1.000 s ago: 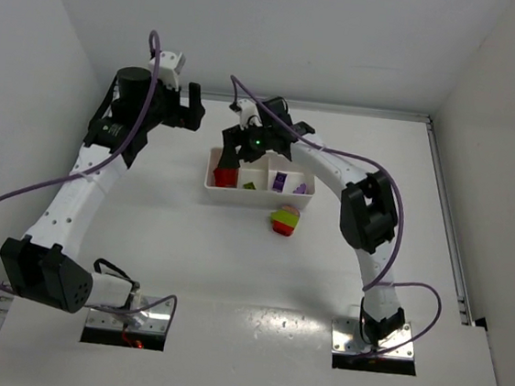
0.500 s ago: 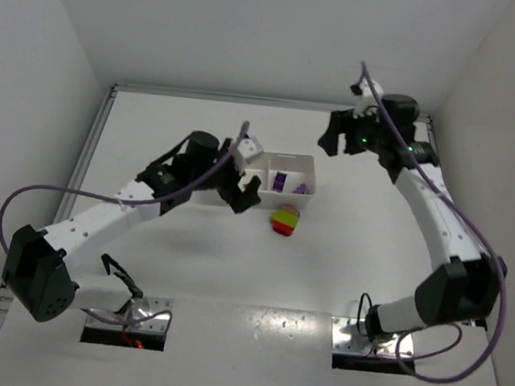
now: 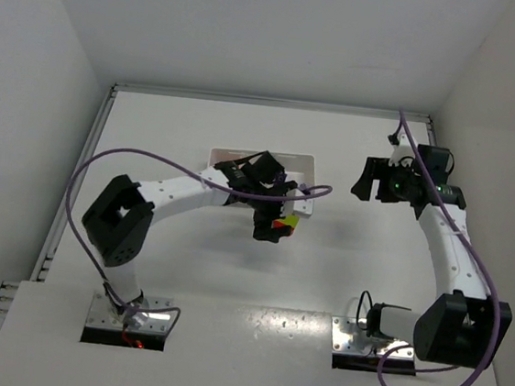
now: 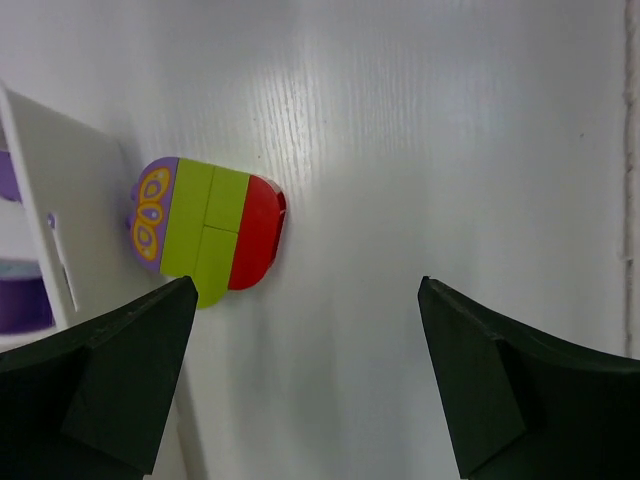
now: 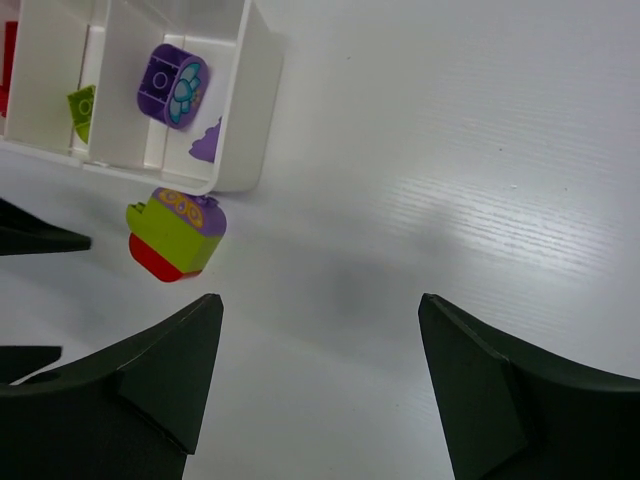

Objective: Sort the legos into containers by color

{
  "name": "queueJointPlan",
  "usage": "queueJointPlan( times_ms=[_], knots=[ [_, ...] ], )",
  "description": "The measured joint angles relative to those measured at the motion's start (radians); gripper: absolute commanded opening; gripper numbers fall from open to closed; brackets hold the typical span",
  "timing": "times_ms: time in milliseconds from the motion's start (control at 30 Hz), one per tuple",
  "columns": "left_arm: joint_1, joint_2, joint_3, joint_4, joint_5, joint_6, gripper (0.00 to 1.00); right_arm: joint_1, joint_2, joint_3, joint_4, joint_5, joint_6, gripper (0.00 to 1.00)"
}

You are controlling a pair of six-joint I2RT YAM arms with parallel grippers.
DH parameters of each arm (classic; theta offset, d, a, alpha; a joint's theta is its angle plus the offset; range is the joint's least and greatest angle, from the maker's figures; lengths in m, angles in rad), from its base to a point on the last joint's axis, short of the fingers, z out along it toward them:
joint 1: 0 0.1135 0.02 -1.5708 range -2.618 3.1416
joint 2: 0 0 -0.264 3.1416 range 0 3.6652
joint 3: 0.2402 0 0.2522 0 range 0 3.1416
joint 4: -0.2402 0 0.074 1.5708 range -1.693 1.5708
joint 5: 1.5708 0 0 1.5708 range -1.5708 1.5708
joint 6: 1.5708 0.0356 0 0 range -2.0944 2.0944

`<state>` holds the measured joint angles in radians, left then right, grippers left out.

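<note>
Across the white worktop [image 3: 230, 282], items by descending size:

1. left arm [image 3: 179, 189], white and black, jointed, with a purple cable: it reaches from its base over the near side of the tray and ends above the loose clump.
2. right arm [image 3: 450, 250], same build: it stands well to the right of the tray, wrist turned toward it.
3. white rectangular plastic tray [image 5: 245, 120], three compartments parted by thin walls: it sits mid-worktop, largely hidden under the left arm in the top view.
4. left hand [image 4: 307, 300]: released, fingers spread wide with nothing between them, poised over the clump without touching it.
5. right hand [image 5: 320, 305]: released, fingers apart and empty, above bare worktop, well apart from the tray.
6. striped brick clump [image 4: 205, 232], layered purple with a yellow-orange print, then yellow-green, then red: it lies on its side on the worktop outside the tray, just beside the outer wall of the end compartment that holds purple.
7. purple brick [image 5: 172, 85], rounded, with a printed face: it is in that end compartment, with a second purple shape low against the wall.
8. yellow-green brick [image 5: 82, 105]: in the middle compartment.
9. red brick [image 5: 6, 65]: in the far end compartment, only an edge showing.
</note>
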<state>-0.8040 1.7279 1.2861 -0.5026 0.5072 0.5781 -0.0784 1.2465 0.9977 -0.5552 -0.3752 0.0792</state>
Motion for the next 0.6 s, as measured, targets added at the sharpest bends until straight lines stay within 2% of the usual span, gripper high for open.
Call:
queueJointPlan(
  times_ms=[300, 600],
  knots=[
    [-0.002, 0.157, 0.101, -0.06, 0.024, 0.253, 0.99, -0.081, -0.033, -0.003, -0.008, -0.071, 0.003, 0.82],
    [-0.002, 0.251, 0.144, -0.053, 0.021, 0.316, 0.99, -0.134, -0.048, -0.02, -0.018, -0.117, 0.016, 0.86]
  ],
)
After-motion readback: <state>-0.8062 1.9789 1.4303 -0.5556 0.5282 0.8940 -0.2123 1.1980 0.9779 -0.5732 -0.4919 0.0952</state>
